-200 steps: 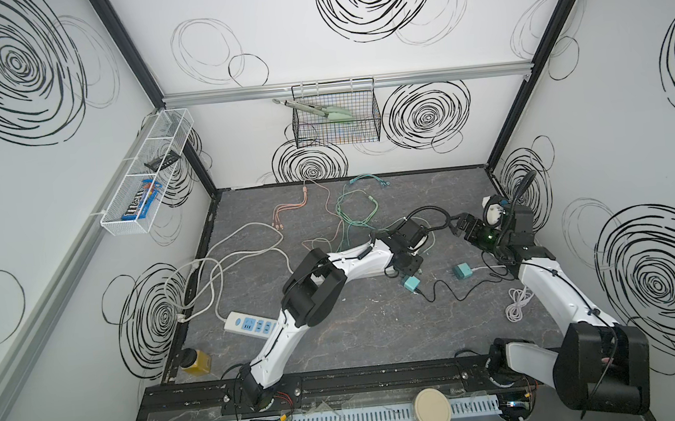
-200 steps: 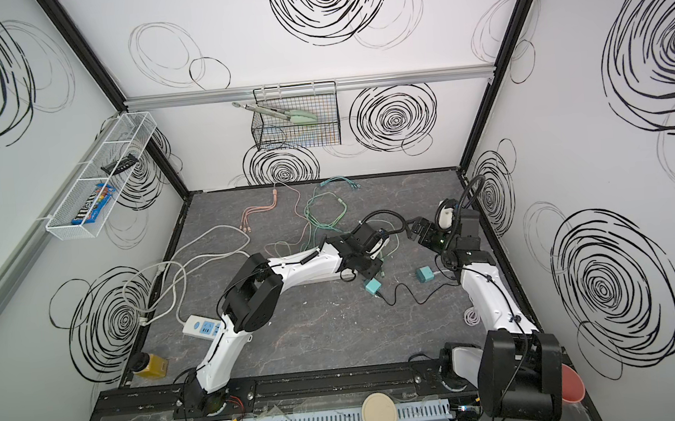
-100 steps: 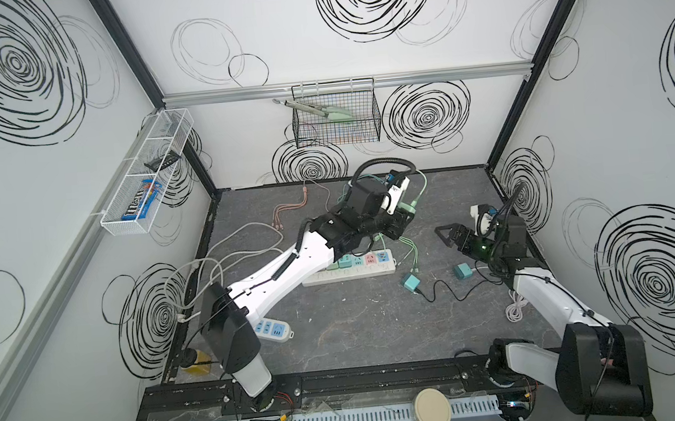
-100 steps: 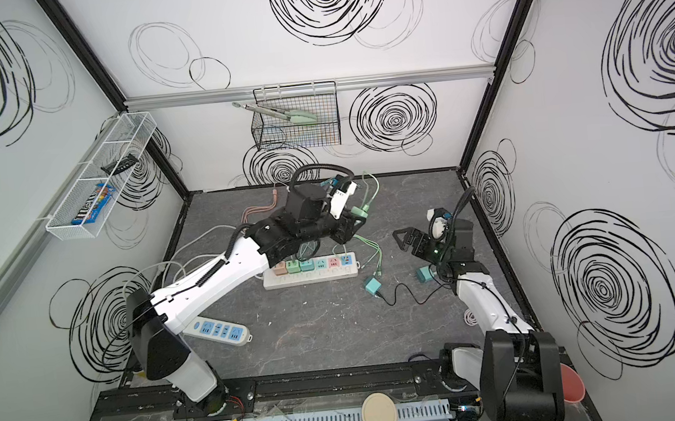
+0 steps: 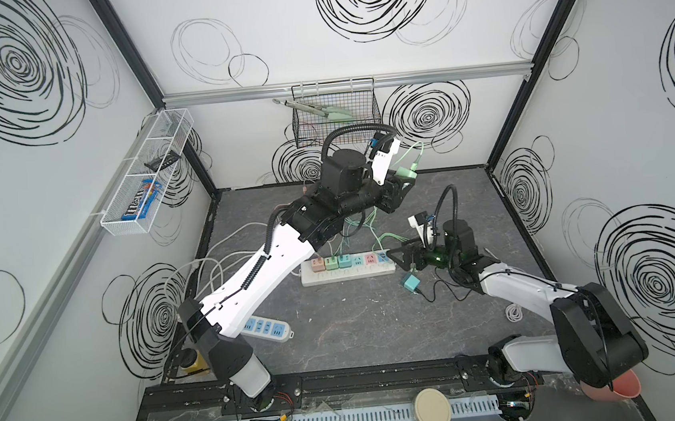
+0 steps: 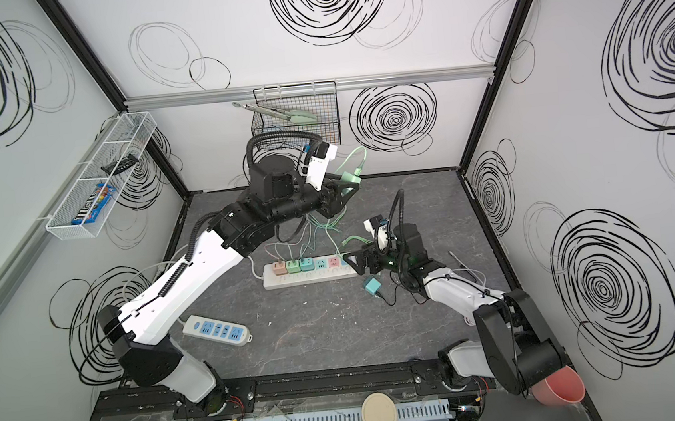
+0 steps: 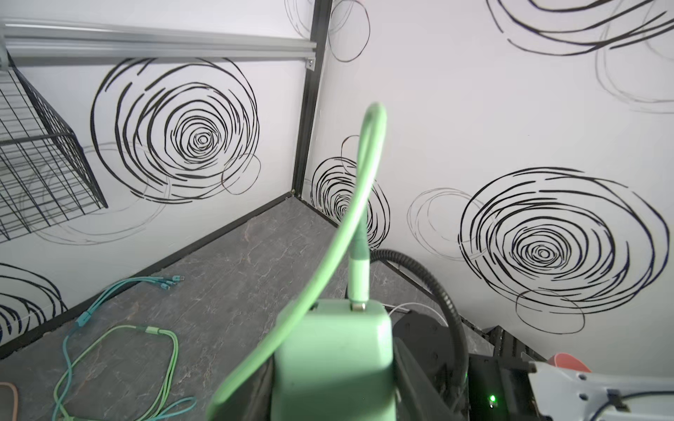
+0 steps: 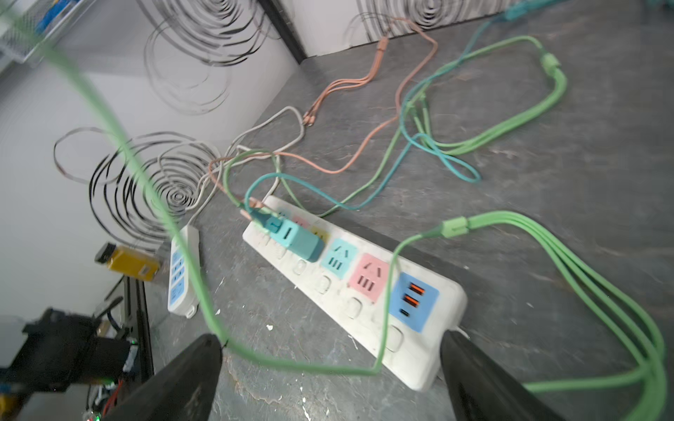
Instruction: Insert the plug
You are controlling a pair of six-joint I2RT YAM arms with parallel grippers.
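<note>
My left gripper [image 5: 403, 181] is shut on a light-green plug [image 5: 404, 170], held high above the back of the table; in the left wrist view the plug [image 7: 333, 346] fills the jaws. Its green cable [image 7: 359, 189] loops up, then hangs down to the table. A white power strip [image 5: 347, 275] with coloured sockets lies mid-table, three plugs seated at its left end. My right gripper [image 5: 400, 256] stands open at the strip's right end [image 8: 430, 350], the thin green cable [image 8: 291, 366] running across between its fingers. A teal plug [image 5: 410, 283] lies loose beside it.
A second white strip [image 5: 267, 328] with blue sockets lies front left. Coloured cables [image 8: 474, 138] sprawl behind the strip. A black wire basket [image 5: 336, 116] hangs on the back wall. A yellow jar [image 8: 127, 262] stands front left and a pink cup [image 5: 612, 393] front right.
The left arm has lifted from low over the table to high at the back with the green plug, uncovering the coloured strip. The right gripper has moved left to the strip's end.
</note>
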